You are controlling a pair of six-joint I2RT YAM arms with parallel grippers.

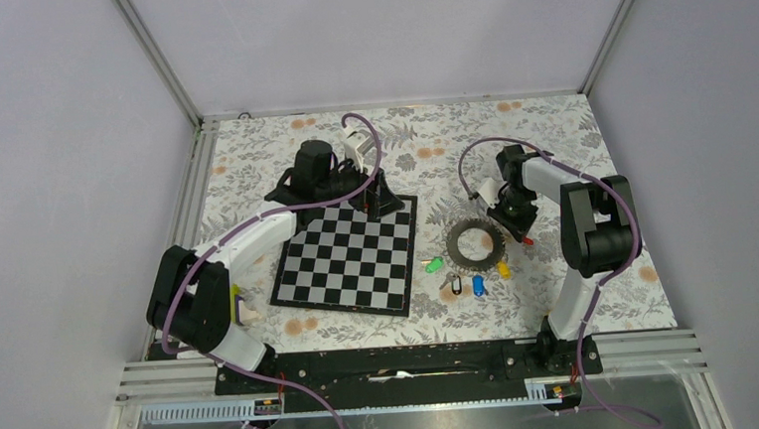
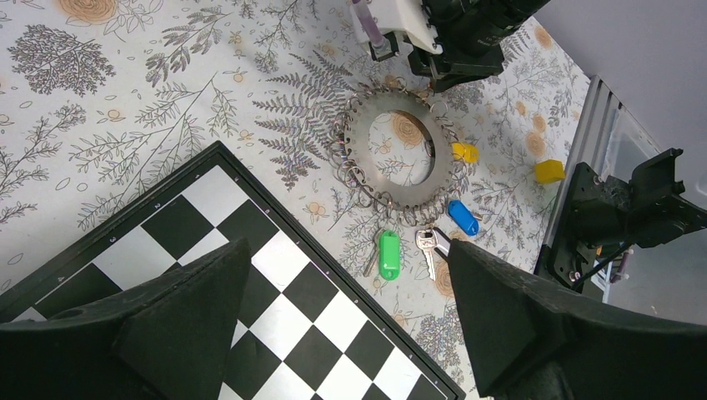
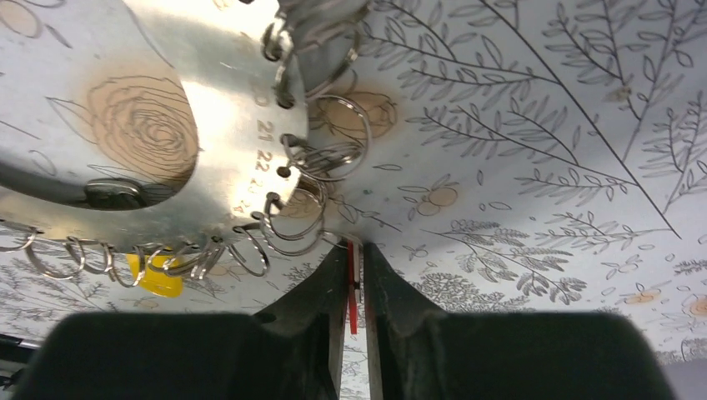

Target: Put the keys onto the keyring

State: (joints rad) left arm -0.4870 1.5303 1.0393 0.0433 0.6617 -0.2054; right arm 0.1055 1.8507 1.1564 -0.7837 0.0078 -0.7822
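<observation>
The left arm reaches forward across the chessboard (image 1: pixel 348 258), its elbow low and its wrist above the board's far edge. The left gripper (image 1: pixel 372 197) hangs there with its jaws spread wide and nothing between them. The right arm is folded back on itself, the forearm angled down toward the table. The right gripper (image 1: pixel 518 228) sits low at the keyring's right rim, its fingers (image 3: pixel 321 292) almost together and pinching a thin red tag (image 3: pixel 352 293) seen edge-on.

The table wears a pale cloth (image 1: pixel 571 163) printed with ferns and orange flowers. Plain grey walls and aluminium frame posts close it in on three sides.

There is one keyring (image 2: pixel 363 150), a flat grey metal ring with many small wire loops around its outer edge. It lies flat on the cloth just right of the board. Near its edge I count one green tag (image 2: pixel 388 254), one blue tag (image 2: pixel 463 217), one silver key (image 2: pixel 427 244) with a black-framed tag and one yellow tag (image 2: pixel 465 152), the yellow one touching the rim. A second yellow piece (image 2: pixel 549 171) lies apart, nearer the rail; I cannot tell whether it is a tag.
</observation>
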